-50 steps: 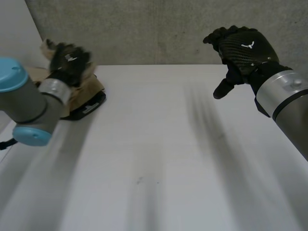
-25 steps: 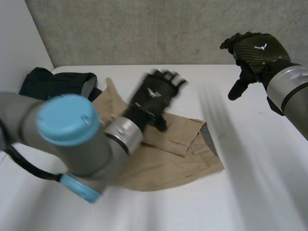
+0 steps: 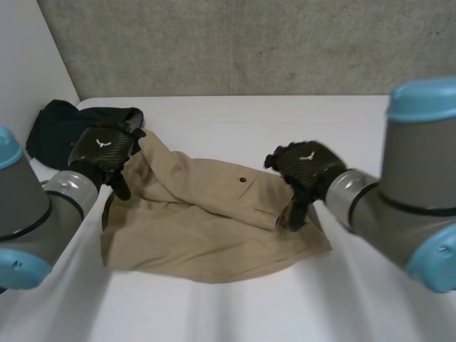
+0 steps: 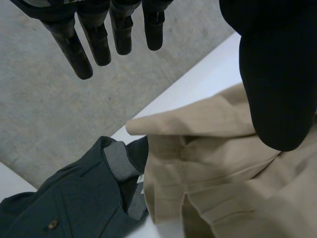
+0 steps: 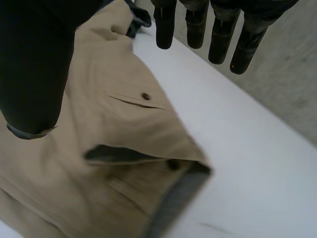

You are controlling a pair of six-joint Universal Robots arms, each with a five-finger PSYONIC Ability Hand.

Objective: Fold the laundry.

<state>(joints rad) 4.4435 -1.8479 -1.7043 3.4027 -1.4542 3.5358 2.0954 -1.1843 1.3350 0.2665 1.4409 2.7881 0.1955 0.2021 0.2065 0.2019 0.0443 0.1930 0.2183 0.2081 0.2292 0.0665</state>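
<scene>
A khaki garment (image 3: pixel 206 228) with a buttoned pocket lies crumpled in the middle of the white table (image 3: pixel 235 117). My left hand (image 3: pixel 105 148) hovers over its far left corner, fingers straight and holding nothing. In the left wrist view that hand (image 4: pixel 277 74) hangs above the khaki cloth (image 4: pixel 223 173), apart from it. My right hand (image 3: pixel 305 165) is over the garment's right edge, thumb pointing down at the cloth. In the right wrist view its fingers (image 5: pixel 198 25) are straight over the bare table beyond the edge of the khaki garment (image 5: pixel 114 119).
A dark green garment (image 3: pixel 57 128) lies bunched at the table's far left corner, touching the khaki one; it lies beyond my left hand's fingertips (image 4: pixel 74 198). A concrete wall (image 3: pixel 249 43) runs behind the table's far edge.
My left arm swept the khaki garment from the far left to the middle and let it go. My right hand came down from the far right to the garment's right edge.
</scene>
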